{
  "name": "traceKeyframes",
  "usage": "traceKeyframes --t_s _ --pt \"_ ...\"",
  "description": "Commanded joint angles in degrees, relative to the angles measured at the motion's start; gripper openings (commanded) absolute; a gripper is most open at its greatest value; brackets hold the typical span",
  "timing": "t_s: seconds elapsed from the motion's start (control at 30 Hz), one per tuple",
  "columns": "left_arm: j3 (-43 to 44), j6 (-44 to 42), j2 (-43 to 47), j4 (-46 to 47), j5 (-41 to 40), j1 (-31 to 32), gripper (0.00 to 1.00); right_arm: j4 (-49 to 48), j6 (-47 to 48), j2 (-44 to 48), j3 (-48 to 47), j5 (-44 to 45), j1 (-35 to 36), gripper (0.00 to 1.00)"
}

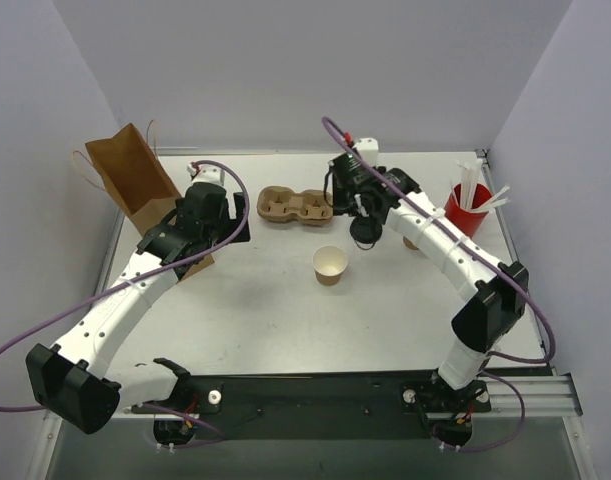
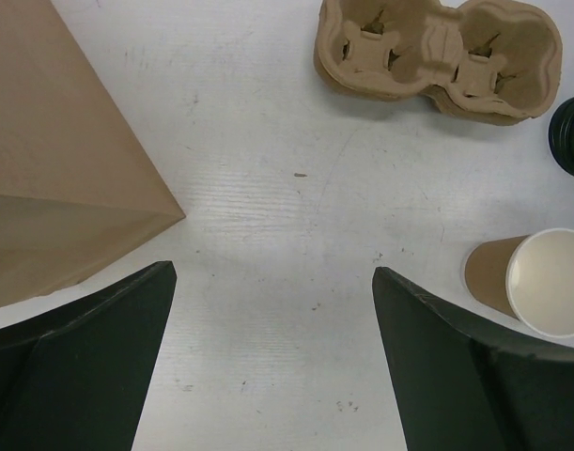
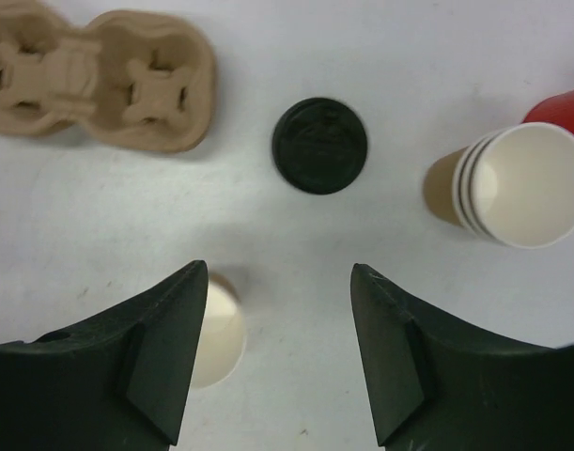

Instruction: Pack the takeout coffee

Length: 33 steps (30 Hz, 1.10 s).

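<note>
**On the table: cup and lid apart, nothing packed yet**

In the middle of the table (image 1: 255,300) the kraft paper cup (image 1: 330,265) stands upright and uncovered. Its inside looks pale, with no dark liquid to be seen. Its black lid (image 3: 319,146) lies flat on the tabletop, near the cup but not touching it, just to the right of the moulded-pulp cup carrier (image 1: 295,207). Both pockets of the carrier are vacant.

The right gripper (image 3: 277,268) hangs over this spot with its jaws spread and nothing between them. In its wrist view the lid lies ahead of the fingertips and the cup's rim shows beside the left finger. The left gripper (image 2: 272,268) is spread wide and empty too, low over the table beside the brown paper bag (image 1: 135,180), which stands at the back left.

Off to the right, the stack of tan cups (image 3: 517,183) and the red cup (image 3: 568,108) holding white sticks stand apart from the work.

By my reading, the task is at an early stage. The lid has yet to be seated on the cup, and the covered cup has yet to go into a carrier pocket or the bag. The pictures do not settle which of these is meant to receive it.
</note>
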State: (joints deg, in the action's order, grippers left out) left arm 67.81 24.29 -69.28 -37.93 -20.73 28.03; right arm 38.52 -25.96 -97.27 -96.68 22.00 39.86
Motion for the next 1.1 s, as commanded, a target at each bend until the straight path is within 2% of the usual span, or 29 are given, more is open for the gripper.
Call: traceKeyframes --t_s 0.0,0.23,0.5,1.07 --pt "-0.75 -1.18 1.25 4.53 3.68 -0.43 0.97 -3.96 4.59 -5.1 0.27 0.51 -6.97 0.59" --pt "-1.45 -1.79 0.9 5.5 5.79 -0.43 0.98 -11.88 4.07 -15.48 -0.7 -11.71 -16.03 0.64" --pt "-1.98 -1.88 0.63 5.68 6.05 -0.43 0.97 -14.0 3.72 -21.11 -1.58 -10.84 -18.32 0.76" --pt "-1.98 -1.62 0.37 5.85 6.41 -0.43 0.97 -14.35 2.93 -25.86 -0.26 -12.42 -19.64 0.79"
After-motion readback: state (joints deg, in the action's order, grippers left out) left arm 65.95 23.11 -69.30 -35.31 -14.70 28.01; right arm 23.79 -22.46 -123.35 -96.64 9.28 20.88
